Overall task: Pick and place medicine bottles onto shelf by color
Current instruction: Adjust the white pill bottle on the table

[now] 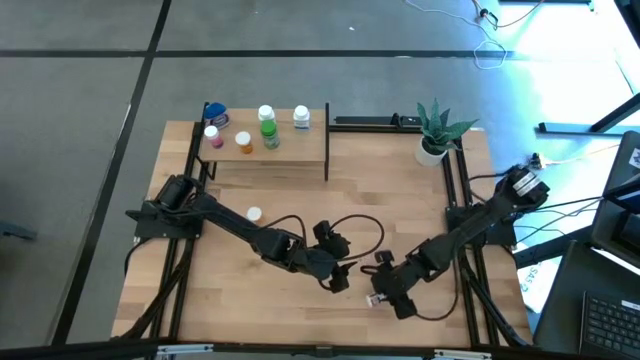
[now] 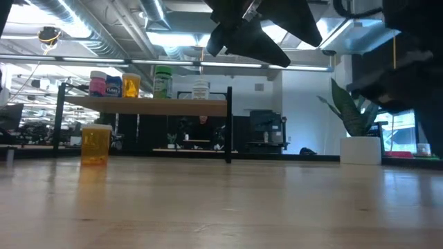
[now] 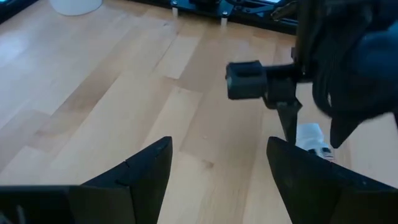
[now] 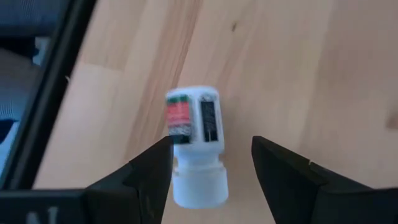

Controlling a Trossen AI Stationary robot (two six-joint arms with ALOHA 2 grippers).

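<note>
From above, the shelf stands at the far side of the counter, bearing six medicine bottles: a blue one, a pink one, an orange one, a green one and two white ones. Another bottle stands alone on the counter beside the left arm. The left tool and right tool sit close together near the front edge. A potted plant stands at the far right.

At counter height, an orange bottle stands below the shelf.

The left wrist view shows its tool spread over bare wood.

The right wrist view shows its tool spread around a white bottle lying on its side, not pinching it.
</note>
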